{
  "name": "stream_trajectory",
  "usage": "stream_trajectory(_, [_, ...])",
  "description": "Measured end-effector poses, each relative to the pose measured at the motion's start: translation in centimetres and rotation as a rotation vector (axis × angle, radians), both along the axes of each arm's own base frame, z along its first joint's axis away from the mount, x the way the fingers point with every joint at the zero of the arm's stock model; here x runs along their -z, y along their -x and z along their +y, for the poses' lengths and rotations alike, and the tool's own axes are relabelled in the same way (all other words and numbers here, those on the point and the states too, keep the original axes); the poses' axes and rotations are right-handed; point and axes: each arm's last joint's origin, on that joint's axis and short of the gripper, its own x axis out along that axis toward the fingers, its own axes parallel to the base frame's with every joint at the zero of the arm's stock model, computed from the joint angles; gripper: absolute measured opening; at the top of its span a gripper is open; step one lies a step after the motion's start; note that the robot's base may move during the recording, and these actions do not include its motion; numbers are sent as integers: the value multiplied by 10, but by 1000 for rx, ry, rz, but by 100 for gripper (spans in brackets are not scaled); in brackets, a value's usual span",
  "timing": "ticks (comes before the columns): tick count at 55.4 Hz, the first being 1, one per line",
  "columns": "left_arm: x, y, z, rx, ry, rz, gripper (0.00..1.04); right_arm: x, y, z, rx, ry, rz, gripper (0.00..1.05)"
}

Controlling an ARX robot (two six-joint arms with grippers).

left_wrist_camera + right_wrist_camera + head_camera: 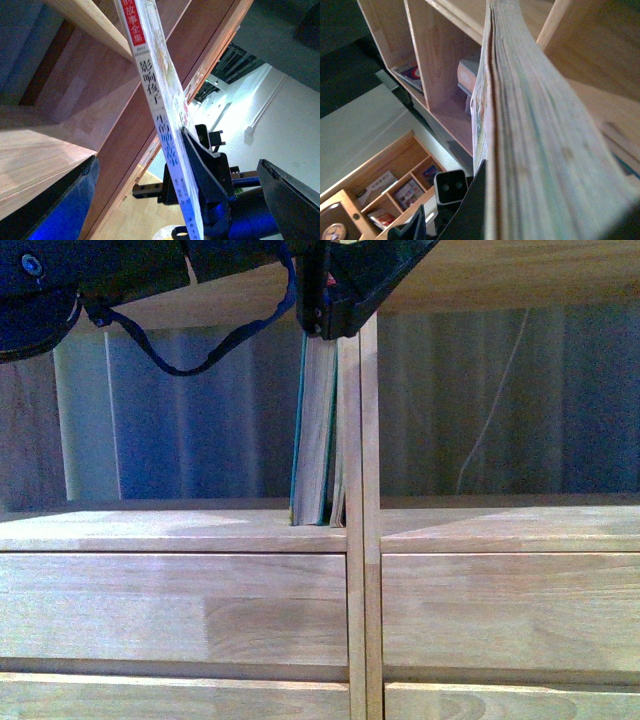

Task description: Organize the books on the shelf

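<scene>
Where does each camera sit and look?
Front: on the body, facing the shelf; left arm and its gripper show above the standing books.
Left wrist: on the left arm, looking along the white paperback; its two fingers show.
Right wrist: on the right arm, looking along the books' page edges; one finger shows.
Front and right wrist share the books.

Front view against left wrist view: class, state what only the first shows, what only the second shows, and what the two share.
Only the front view shows the teal books standing upright against the centre divider, the drawer fronts beneath, and a blue cable loop hanging above. Only the left wrist view shows the white paperback with its red-marked spine, running between the fingers of the left gripper, and a white room wall behind. Both show the light-wood shelf.
</scene>
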Motion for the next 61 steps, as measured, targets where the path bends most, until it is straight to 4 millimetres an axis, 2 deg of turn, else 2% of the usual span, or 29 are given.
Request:
stream_trajectory(14, [-2, 1, -2, -5, 6, -18, 98, 10, 15, 34, -178, 54, -19, 7])
stream_trajectory(19, [-3, -1, -2, -31, 8, -22, 88, 10, 17, 41, -196, 57, -28, 7])
stream_trajectory(27, [-11, -9, -2, -106, 46, -34, 58, 11, 19, 48, -205, 75, -41, 7])
stream_trajectory(30, [-13, -10, -1, -118, 59, -42, 53, 12, 18, 49, -199, 81, -39, 7])
stream_trajectory(46, [-23, -15, 14, -171, 143, -18, 19, 13, 19, 50, -197, 111, -46, 44])
stream_trajectory(58, [-21, -19, 31, -216, 185, -11, 17, 12, 18, 44, -173, 110, -47, 74])
stream_trajectory(61, [-17, -20, 41, -240, 194, -8, 17, 13, 17, 41, -160, 109, -45, 85])
